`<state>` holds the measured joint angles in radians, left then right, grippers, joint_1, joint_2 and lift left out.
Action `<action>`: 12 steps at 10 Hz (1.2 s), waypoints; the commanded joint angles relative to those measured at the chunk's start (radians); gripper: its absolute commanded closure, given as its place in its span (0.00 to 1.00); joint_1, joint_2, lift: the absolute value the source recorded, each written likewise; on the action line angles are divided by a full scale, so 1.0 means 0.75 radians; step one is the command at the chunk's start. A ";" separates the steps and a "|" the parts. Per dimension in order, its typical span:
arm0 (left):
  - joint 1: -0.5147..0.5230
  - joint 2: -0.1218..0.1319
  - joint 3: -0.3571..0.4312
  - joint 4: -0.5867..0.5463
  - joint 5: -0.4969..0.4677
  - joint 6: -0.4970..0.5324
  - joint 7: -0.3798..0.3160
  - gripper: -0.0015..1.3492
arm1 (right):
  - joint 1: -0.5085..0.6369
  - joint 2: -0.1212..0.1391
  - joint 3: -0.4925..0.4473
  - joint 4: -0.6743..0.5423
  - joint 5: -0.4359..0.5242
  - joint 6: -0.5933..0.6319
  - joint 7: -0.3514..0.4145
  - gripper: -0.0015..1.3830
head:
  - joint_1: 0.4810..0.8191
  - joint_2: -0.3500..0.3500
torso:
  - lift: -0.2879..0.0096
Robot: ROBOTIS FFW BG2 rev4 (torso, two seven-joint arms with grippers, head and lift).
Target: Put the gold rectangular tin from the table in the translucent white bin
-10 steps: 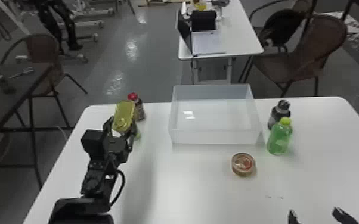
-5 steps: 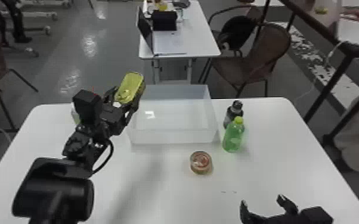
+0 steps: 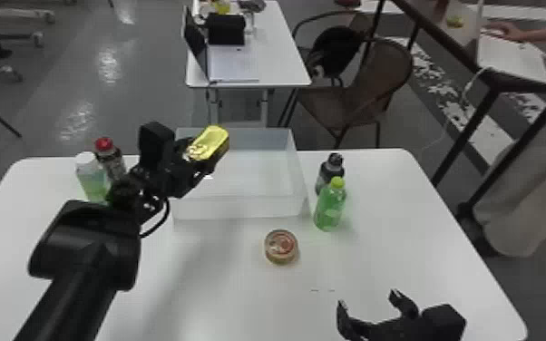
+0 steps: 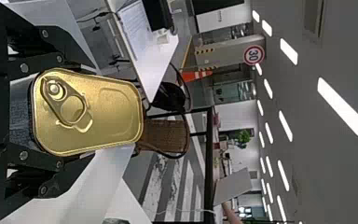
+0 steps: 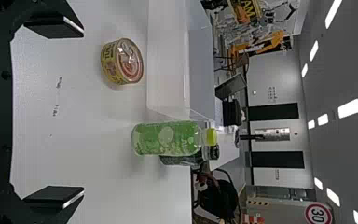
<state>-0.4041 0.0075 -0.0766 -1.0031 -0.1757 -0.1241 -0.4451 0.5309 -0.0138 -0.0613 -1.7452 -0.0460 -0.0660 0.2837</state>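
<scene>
Rightward from the left end of the table (image 3: 376, 267), our left gripper (image 3: 202, 152) has brought the gold rectangular tin (image 3: 213, 138) across to the translucent white bin (image 3: 240, 207). We now see the tin above the bin's left part, whereas half a second ago it was just about at the left wall. Our head view has turned as well, so we judge the shift against the bin. For the task, it means the carry looks nearly done and the lowering and release are left; we would go a little farther right first, to get tin and fingers well inside the left wall.

Both fingers are closed on the tin at one end, and the other end sticks out free. Its upper face is shiny gold metal with rounded corners, a raised rim and a ring pull (image 4: 65, 102) at the gripped end. We take it for stiff and rather slick, so it could swivel if the free end catches the wall.

Our right gripper (image 3: 368, 299) waits with fingers spread at the near right, holding nothing. The round can (image 3: 281, 246) sits on the near side of the bin, the green bottle (image 3: 329, 206) and dark bottle (image 3: 329, 171) to its right, and the red-capped bottle (image 3: 110, 159) and white-capped bottle (image 3: 90, 176) to its left.
</scene>
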 commanded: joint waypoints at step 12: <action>-0.251 -0.013 -0.047 0.411 -0.416 0.051 0.009 0.09 | -0.033 0.012 -0.006 0.034 -0.004 0.000 0.033 0.08 | 0.63 0.37 | 0.87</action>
<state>-0.6026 0.0000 -0.1130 -0.6766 -0.5057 -0.0774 -0.4354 0.5007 -0.0045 -0.0639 -1.7161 -0.0496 -0.0659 0.3083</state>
